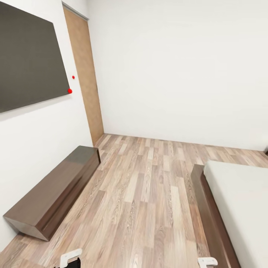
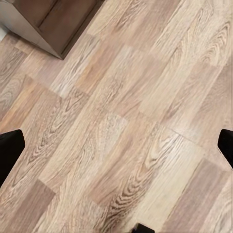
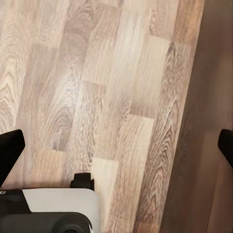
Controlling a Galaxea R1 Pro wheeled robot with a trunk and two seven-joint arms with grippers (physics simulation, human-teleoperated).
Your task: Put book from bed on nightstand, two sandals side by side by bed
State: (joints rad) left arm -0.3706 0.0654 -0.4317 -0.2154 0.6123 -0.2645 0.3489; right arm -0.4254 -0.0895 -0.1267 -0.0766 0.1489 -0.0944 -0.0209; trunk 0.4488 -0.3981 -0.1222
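Observation:
The bed (image 1: pixel 238 201) shows at the right of the head view, with a plain off-white mattress on a dark brown frame (image 1: pixel 210 216). The book and the two sandals are out of view; a dark sliver of a nightstand shows at the head view's right edge. My left gripper (image 2: pixel 116 150) hangs open over bare wood-plank floor, its dark fingertips (image 2: pixel 9 150) far apart. Beside the bed frame (image 3: pixel 208 121), my right gripper (image 3: pixel 116 150) is open too, with nothing between its fingers. White parts of my left arm (image 1: pixel 70 257) and right arm (image 1: pixel 206 261) peek in at the head view's lower edge.
A long low dark bench cabinet (image 1: pixel 56 193) runs along the left wall under a dark wall screen (image 1: pixel 29 56). A brown door (image 1: pixel 85 78) stands in the far left corner. Wood-plank floor (image 1: pixel 145 193) lies between cabinet and bed. My base (image 3: pixel 48 213) shows under the right gripper.

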